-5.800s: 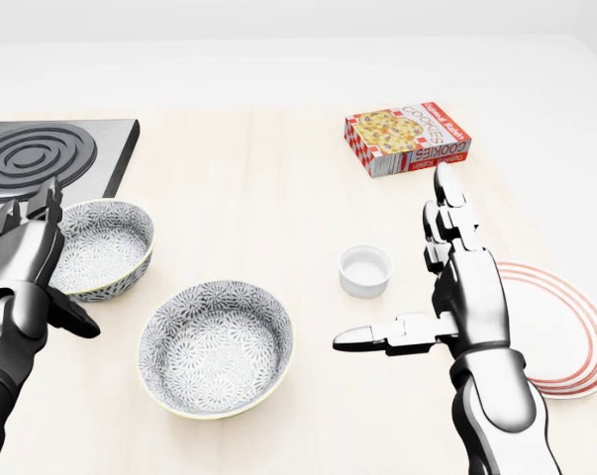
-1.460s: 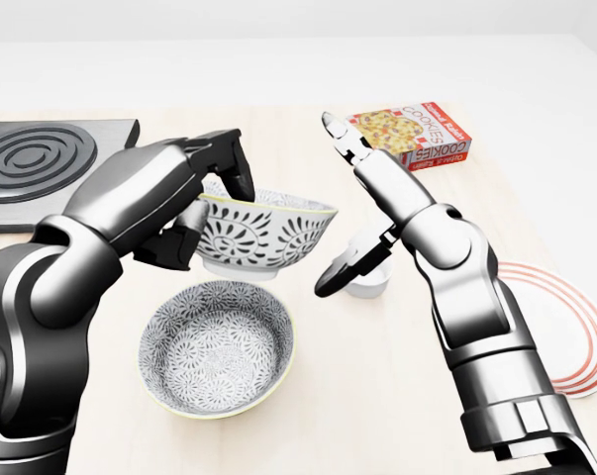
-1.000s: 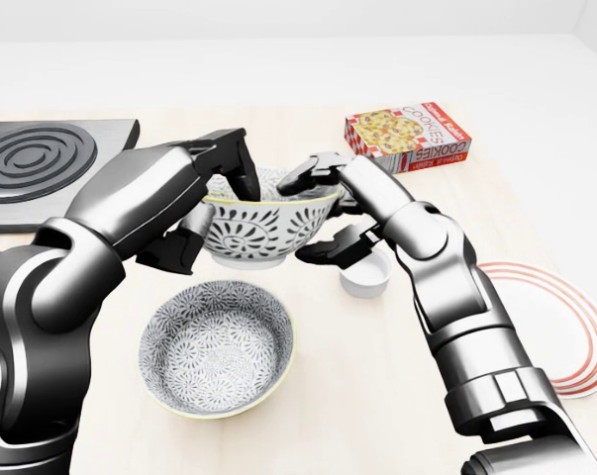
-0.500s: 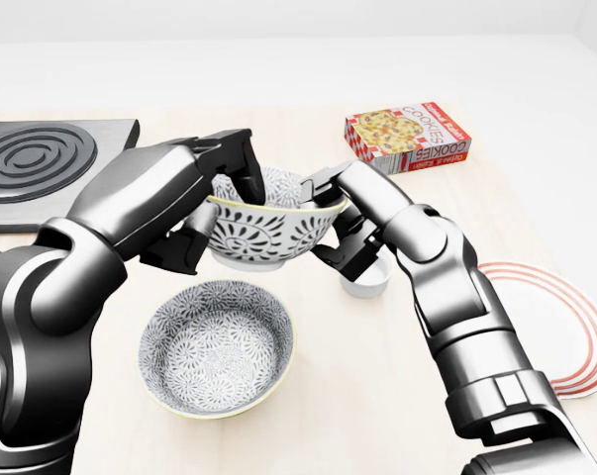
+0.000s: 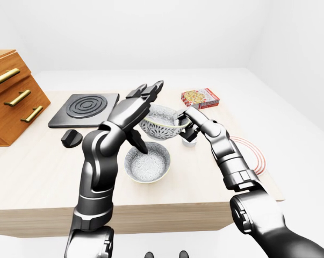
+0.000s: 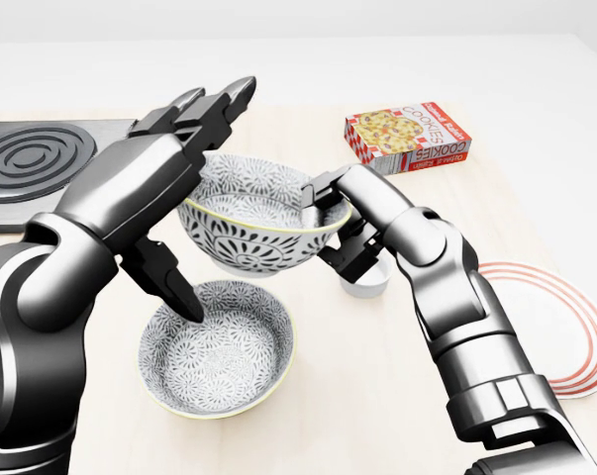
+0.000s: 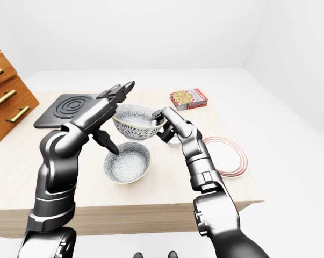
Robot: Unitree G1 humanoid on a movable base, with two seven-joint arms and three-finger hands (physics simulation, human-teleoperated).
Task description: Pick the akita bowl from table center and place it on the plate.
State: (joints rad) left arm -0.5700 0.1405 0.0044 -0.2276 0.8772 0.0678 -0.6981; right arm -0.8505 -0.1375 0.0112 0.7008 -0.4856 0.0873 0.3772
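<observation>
A black-and-white patterned bowl point(image 6: 258, 213) hangs in the air above the table, tilted so its inside shows. My right hand point(image 6: 334, 230) is shut on the bowl's right rim, with fingers over the edge and the thumb underneath. At the bowl's left side my left hand point(image 6: 201, 198) is open, fingers spread straight past the rim and thumb pointing down, gripping nothing. A second bowl point(image 6: 217, 346) of the same pattern rests on the table just below. The white plate point(image 6: 565, 332) with red rings lies at the right edge of the head view.
A small white cup point(image 6: 369, 284) stands behind my right hand, mostly hidden. A cookie box point(image 6: 409, 137) lies toward the top right. A black stove plate point(image 6: 36, 163) sits top left, with a small black object point(image 5: 70, 138) near it. A wooden drawer cabinet point(image 5: 11, 97) stands far left.
My left hand has let go of the lifted bowl and spread its fingers. The bowl now hangs from my right hand alone and has tipped its opening toward the camera.
</observation>
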